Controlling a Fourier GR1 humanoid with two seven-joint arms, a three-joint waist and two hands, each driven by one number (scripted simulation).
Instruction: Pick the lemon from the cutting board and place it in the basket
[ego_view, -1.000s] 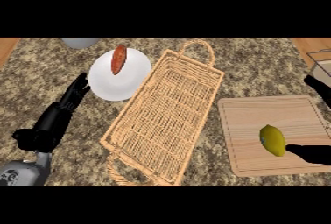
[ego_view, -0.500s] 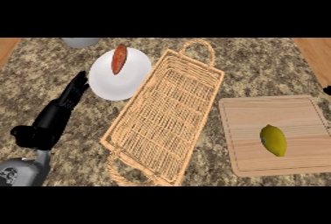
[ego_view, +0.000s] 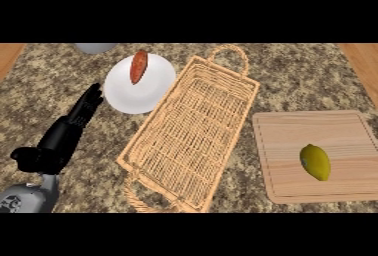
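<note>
A yellow lemon (ego_view: 315, 161) lies on the wooden cutting board (ego_view: 295, 135) at the right of the head view. The long wicker basket (ego_view: 190, 134) with loop handles sits in the middle of the counter and holds nothing. My left hand (ego_view: 70, 126) rests at the left with fingers straight, pointing up toward the white plate, well away from the basket and lemon. My right hand shows nowhere in the view.
A white plate (ego_view: 140, 95) with an orange-red sweet potato (ego_view: 138, 66) on it stands left of the basket's far end. A grey bowl edge (ego_view: 94, 47) peeks in at the top left. The counter is speckled stone.
The right hand, which was beside the lemon and at the right edge a second ago, has pulled out of view. The lemon, board, basket and left hand have stayed put.
</note>
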